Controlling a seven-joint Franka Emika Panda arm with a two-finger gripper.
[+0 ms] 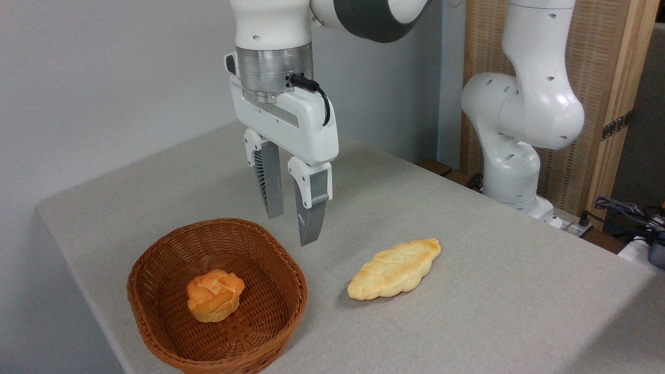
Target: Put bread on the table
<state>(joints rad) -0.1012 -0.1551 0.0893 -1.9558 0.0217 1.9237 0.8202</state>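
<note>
Bread [215, 294] inside basket [156, 306]

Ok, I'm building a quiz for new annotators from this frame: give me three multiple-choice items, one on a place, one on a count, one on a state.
1. Where is the round orange bun?
A. On the bare table
B. Inside the wicker basket
C. Between the end effector's fingers

2. How many bread pieces are in view?
A. One
B. Two
C. Four

3. What state is the end effector in?
A. Open and empty, above the table
B. Shut on the bun
C. Resting in the basket

Answers:
1 B, the bun sits on the basket's woven floor.
2 B, the bun plus the pale braided loaf lying on the cloth to the basket's right.
3 A, a gap shows between the fingers, nothing is held, and they hang above the basket's far rim.
</note>
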